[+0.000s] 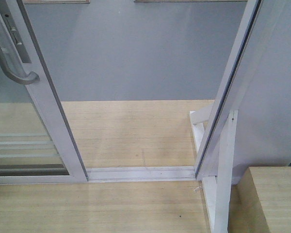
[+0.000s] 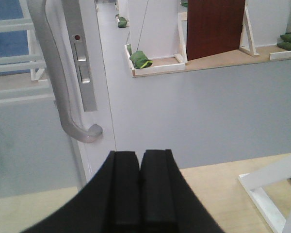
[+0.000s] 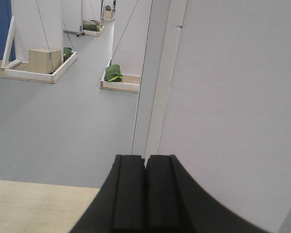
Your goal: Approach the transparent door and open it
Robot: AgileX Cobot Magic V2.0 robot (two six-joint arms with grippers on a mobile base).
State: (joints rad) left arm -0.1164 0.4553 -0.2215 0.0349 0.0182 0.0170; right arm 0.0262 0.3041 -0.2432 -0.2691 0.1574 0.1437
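The transparent door [image 1: 48, 116] stands at the left of the front view, its curved pull handle [image 2: 56, 73] running vertically, up and left of the left gripper [image 2: 139, 189]. Both that and the right gripper [image 3: 145, 191] have their jaws pressed together, empty; the left arm seems nearer.

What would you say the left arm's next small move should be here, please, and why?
Probably open the left pincer and ease it up and left toward the curved handle. The pincer is shut on nothing and sits below and right of the handle's hooked lower end. The transparent door already stands apart from the white frame post, with bare track between them.
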